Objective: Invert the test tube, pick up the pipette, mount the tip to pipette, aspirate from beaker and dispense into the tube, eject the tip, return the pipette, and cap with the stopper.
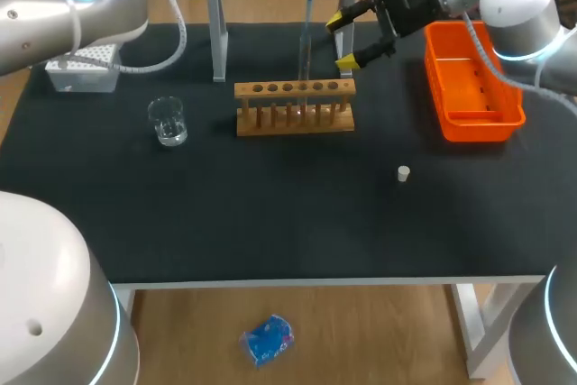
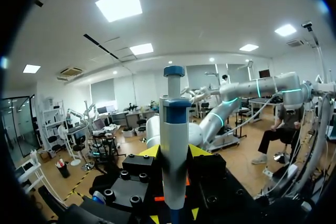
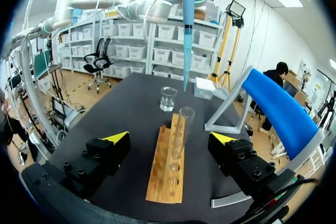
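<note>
Left gripper (image 2: 174, 153): clenched around a white-and-blue plastic pipette (image 2: 174, 124).
Right gripper (image 3: 170, 137): released, spread wide; clear glass test tube (image 3: 181, 129) ahead.

left arm (image 1: 63, 15), jaws clamped, right arm (image 1: 518, 6), jaws spread wide

Head camera: fixed above and behind the robot, looking down on the whole black table (image 1: 270, 223) from a distance. Left wrist camera: aimed upward, off the table, with the pipette (image 2: 174, 145) close before the lens. Right wrist camera: low and near, facing endwise along the wooden rack (image 3: 168, 174). The wooden rack, the beaker (image 3: 168, 98) and the table are common to the head and right wrist views.
</note>
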`<act>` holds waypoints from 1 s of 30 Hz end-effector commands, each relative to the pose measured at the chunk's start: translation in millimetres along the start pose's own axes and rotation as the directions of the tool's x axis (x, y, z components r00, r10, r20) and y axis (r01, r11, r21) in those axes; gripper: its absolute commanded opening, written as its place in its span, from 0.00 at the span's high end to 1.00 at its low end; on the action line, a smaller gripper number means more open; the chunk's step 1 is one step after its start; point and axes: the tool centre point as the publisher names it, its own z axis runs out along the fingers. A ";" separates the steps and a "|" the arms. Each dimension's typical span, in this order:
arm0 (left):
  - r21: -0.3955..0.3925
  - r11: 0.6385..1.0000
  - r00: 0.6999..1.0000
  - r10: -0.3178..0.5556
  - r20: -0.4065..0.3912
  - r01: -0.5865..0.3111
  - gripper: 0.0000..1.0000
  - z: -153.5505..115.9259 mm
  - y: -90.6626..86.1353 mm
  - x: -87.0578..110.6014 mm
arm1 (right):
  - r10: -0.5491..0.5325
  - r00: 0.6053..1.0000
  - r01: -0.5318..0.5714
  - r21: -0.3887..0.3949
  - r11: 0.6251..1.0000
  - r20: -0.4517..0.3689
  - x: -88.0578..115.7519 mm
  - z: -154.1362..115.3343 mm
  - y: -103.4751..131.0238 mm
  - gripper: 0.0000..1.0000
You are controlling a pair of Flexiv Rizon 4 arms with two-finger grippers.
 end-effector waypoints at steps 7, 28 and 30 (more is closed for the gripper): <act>-0.019 1.000 0.999 -0.013 0.040 0.013 1.00 3.0 -17.6 50.5 | -0.029 0.998 0.036 -0.116 0.993 0.055 47.6 -21.7 19.7 0.00; 0.038 0.998 0.998 -0.058 0.007 0.058 1.00 35.7 9.7 152.7 | 0.026 0.994 0.006 -0.288 0.958 0.108 153.1 -34.3 56.0 0.00; 0.038 0.997 0.997 -0.073 0.004 0.073 1.00 35.7 15.8 159.8 | 0.020 0.995 0.009 -0.304 0.953 0.095 161.9 -34.6 57.1 0.00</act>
